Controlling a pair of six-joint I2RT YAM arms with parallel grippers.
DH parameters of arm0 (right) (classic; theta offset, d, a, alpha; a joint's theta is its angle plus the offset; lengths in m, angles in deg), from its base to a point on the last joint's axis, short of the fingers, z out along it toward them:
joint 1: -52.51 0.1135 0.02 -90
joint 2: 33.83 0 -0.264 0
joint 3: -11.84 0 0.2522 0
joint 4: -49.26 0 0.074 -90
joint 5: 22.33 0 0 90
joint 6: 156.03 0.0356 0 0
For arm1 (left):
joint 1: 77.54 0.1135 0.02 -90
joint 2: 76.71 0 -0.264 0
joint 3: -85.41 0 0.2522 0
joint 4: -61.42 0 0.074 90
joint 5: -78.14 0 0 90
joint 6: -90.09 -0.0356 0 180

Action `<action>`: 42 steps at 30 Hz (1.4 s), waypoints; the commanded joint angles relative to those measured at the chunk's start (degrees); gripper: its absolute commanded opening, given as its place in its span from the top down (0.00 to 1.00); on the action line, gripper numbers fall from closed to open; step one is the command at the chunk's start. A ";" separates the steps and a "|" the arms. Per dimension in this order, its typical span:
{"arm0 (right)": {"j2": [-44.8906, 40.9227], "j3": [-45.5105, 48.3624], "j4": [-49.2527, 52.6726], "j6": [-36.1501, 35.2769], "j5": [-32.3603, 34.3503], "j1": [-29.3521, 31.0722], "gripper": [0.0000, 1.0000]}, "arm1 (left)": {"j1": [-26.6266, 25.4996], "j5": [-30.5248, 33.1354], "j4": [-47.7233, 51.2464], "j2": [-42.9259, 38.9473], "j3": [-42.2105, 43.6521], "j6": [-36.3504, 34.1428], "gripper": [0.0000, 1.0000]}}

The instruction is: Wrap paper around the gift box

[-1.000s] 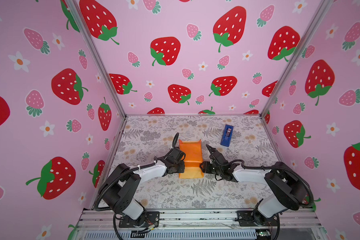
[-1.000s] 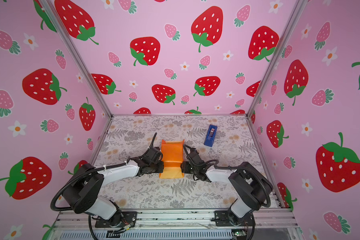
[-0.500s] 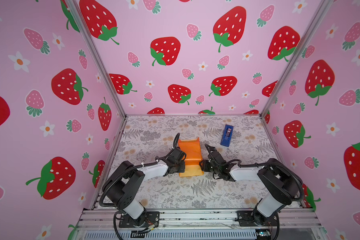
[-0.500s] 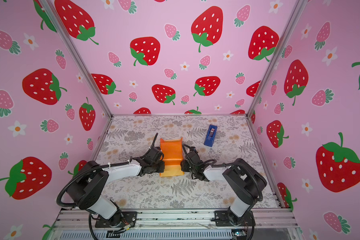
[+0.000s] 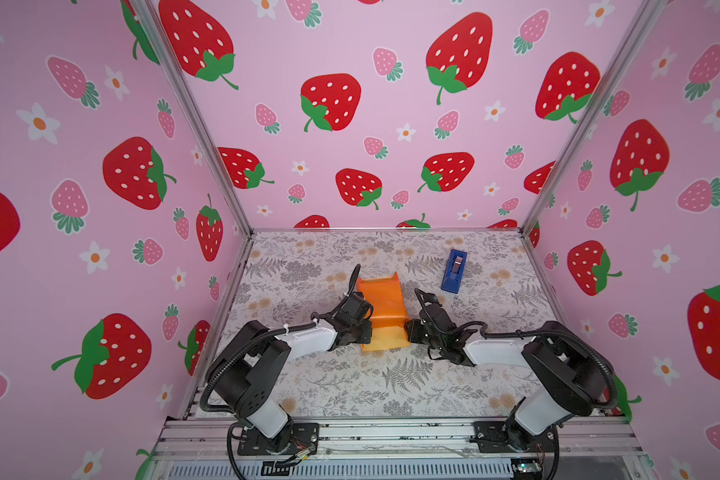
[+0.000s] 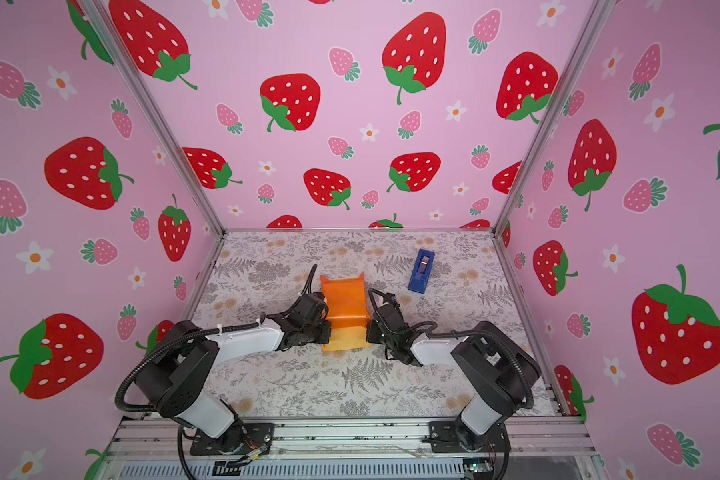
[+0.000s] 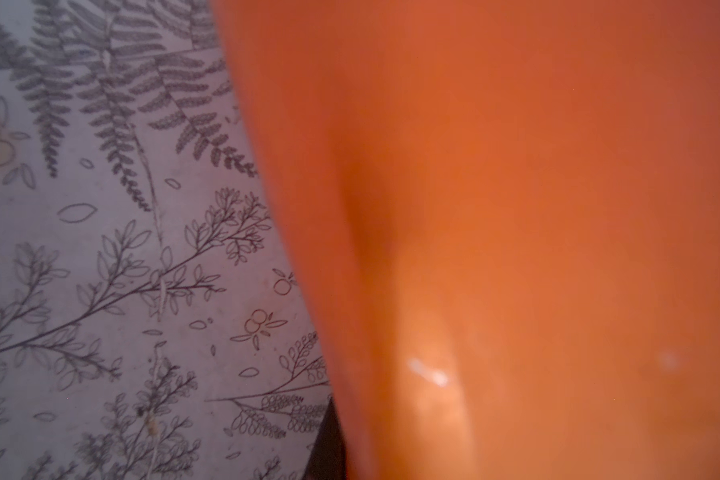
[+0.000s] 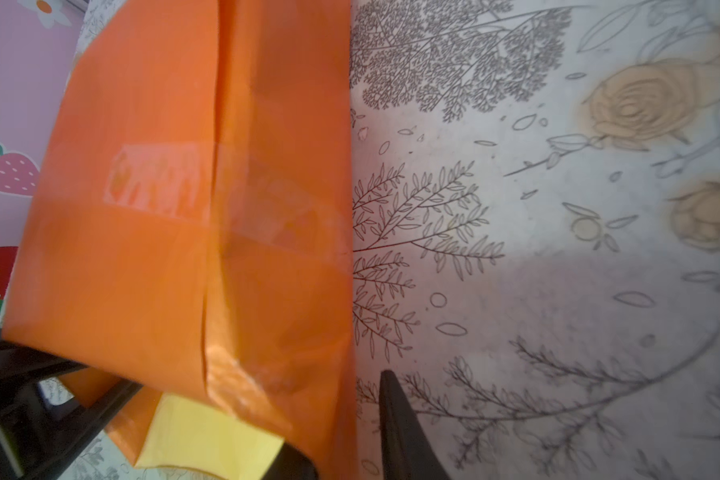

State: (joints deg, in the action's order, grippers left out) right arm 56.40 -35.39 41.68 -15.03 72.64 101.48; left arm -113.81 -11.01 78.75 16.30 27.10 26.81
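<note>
The paper (image 5: 383,307) (image 6: 344,307) lies folded into a glossy orange parcel at mid-table, its pale yellow inside showing at the near flap (image 8: 200,436). The gift box is hidden under it. My left gripper (image 5: 364,328) (image 6: 325,330) sits at the parcel's near left corner, shut on the paper. Orange paper (image 7: 516,208) fills most of the left wrist view. My right gripper (image 5: 408,328) (image 8: 346,415) is at the near right corner, open, with the paper's edge (image 8: 341,291) between its fingers. One finger (image 8: 400,432) stands just clear of the paper.
A blue tape dispenser (image 5: 454,271) (image 6: 421,271) lies at the back right of the floral table (image 5: 391,386). A strip of clear tape (image 8: 159,178) crosses the parcel's seam. Pink strawberry walls close in three sides.
The right gripper's jaws have narrowed around the paper's right edge. The left gripper stays shut at the left corner, and the parcel has barely shifted.
</note>
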 commanded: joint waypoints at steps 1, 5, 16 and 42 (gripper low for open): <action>-3.69 1.92 3.06 2.17 2.57 -0.06 0.72 | -0.08 -1.81 -2.33 1.47 -2.54 -2.01 0.92; -7.80 1.68 7.54 1.18 3.02 -0.19 0.61 | -0.11 -1.81 -2.29 1.10 -1.78 -1.85 0.92; -10.50 -8.37 12.49 -3.90 -5.36 -1.10 0.60 | 0.13 0.58 -0.30 -6.52 1.68 0.38 0.73; -1.73 -11.82 7.08 -4.38 -18.40 -6.26 0.72 | 2.52 -0.78 1.08 -2.93 -0.15 2.48 0.77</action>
State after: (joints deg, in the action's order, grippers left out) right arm 58.04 -47.92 46.29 -19.14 52.23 95.47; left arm -111.54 -13.42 78.49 12.85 28.23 29.04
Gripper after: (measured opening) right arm 0.267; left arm 0.234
